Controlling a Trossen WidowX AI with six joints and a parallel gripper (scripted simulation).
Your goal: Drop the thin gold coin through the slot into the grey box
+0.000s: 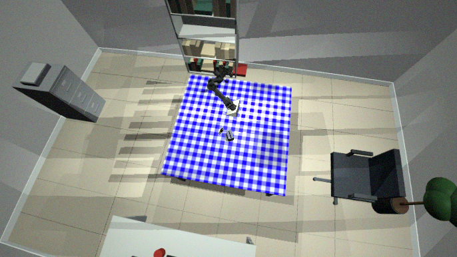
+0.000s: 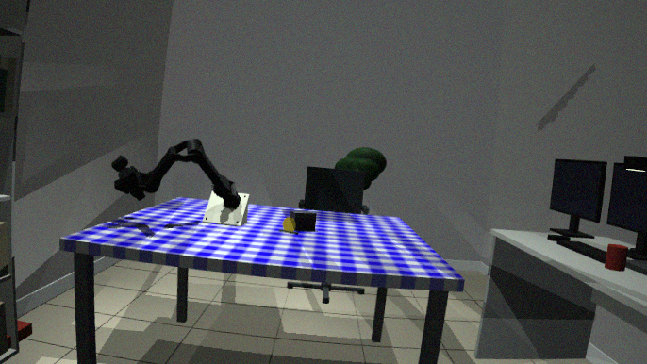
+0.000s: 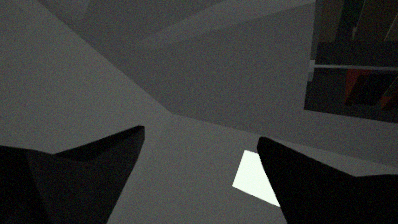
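The gold coin [image 1: 220, 130] [image 2: 289, 224] stands on its edge in its small dark holder near the middle of the blue checked table [image 1: 260, 160] [image 2: 358, 255]. The grey box [image 1: 230, 136] [image 2: 305, 221] sits right beside it. My gripper [image 1: 226, 70] [image 2: 124, 175] [image 3: 200, 142] is open and empty. It hangs beyond the table's back edge near the shelf, far from the coin and facing away from it. The wrist view shows only my two dark fingers, grey wall and part of the shelf; the coin and the box are out of that view.
The arm's white base block [image 1: 233, 111] [image 2: 225, 212] stands on the table behind the coin. A bookshelf [image 1: 208, 36] [image 3: 355, 60] stands close behind the gripper. A chair [image 1: 366, 176] and a desk [image 2: 566, 264] stand off the table.
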